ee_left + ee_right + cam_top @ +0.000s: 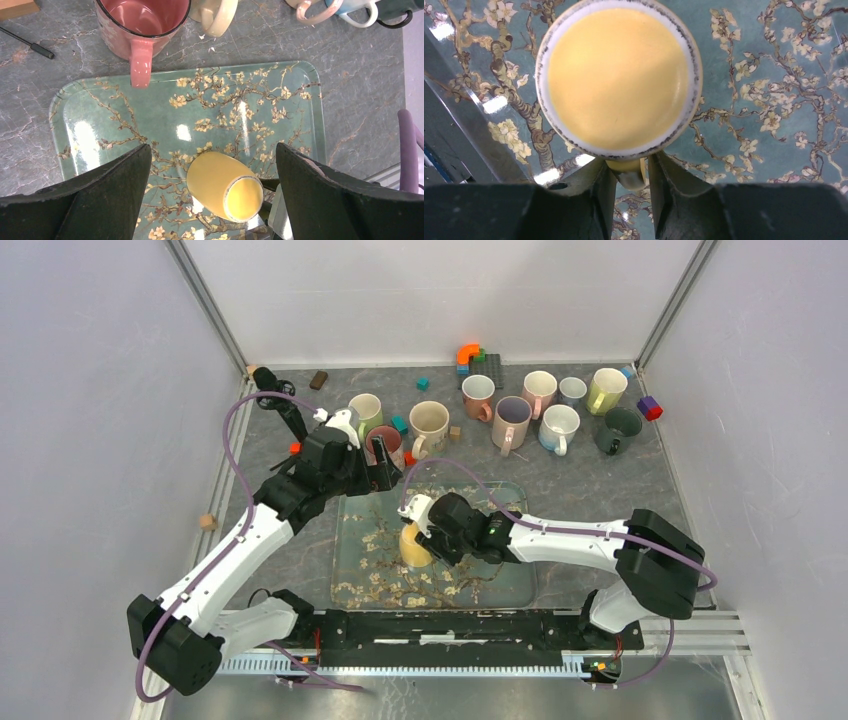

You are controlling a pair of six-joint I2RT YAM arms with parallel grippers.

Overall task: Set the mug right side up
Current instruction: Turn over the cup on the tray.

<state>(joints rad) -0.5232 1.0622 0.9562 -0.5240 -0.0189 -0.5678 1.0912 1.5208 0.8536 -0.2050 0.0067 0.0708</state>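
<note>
Mug [618,80] handle between right tool [630,172] fingers

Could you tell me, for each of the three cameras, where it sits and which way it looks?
Top external: above and behind the robot, looking down on the table; the left arm, right arm, left end effector and right end effector show.
Left wrist: on the left arm, looking down at the tray and the mug; its two open fingers show at the bottom.
Right wrist: straight above the mug's base; its fingers flank the handle.
Shared: all three see the mug and tray.
</note>
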